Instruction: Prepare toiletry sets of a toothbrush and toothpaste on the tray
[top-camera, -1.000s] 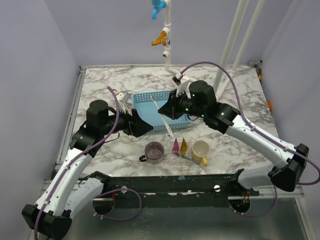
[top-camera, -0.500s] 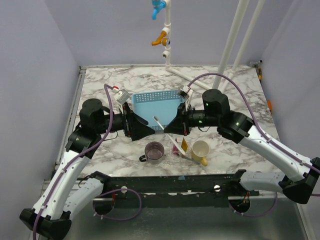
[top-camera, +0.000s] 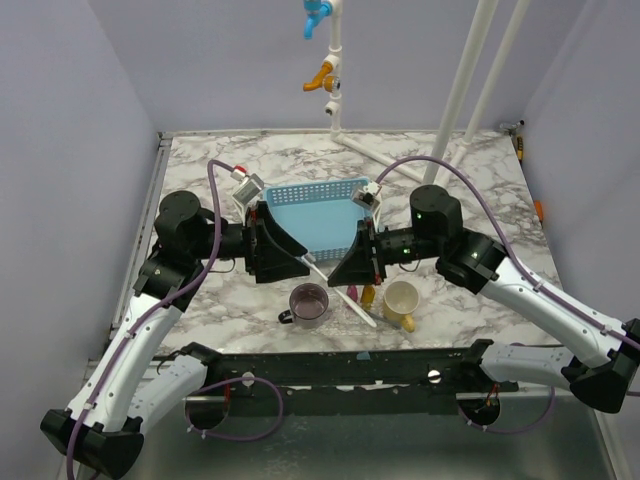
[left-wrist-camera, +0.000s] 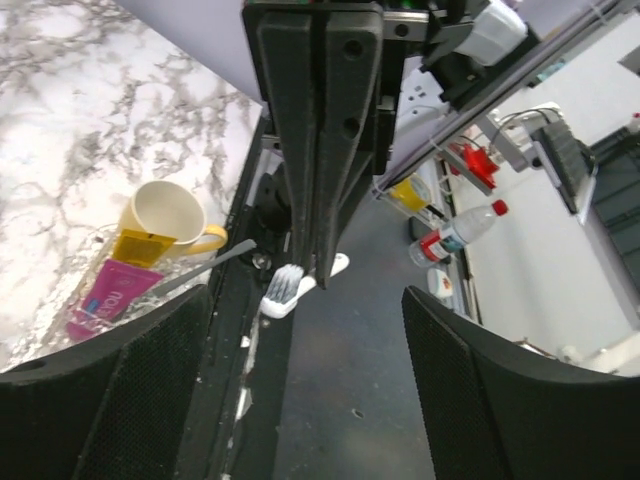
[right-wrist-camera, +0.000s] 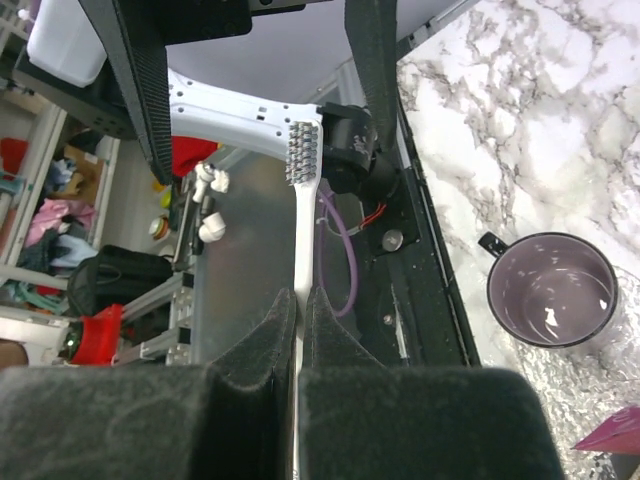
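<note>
Soft, even light falls on a marble table (top-camera: 500, 170) from overhead
Shadows on the stone are faint and short. The top view is sharp edge to edge. In the right wrist view the near black fingers (right-wrist-camera: 150, 420) blur, the toothbrush (right-wrist-camera: 303, 210) is crisp, and a purple mug (right-wrist-camera: 548, 290) carries small glints; straight lines bow at both wrist views' borders

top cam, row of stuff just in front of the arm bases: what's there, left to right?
purple mug -> pink toothpaste tube -> yellow toothpaste tube -> cream mug
</note>
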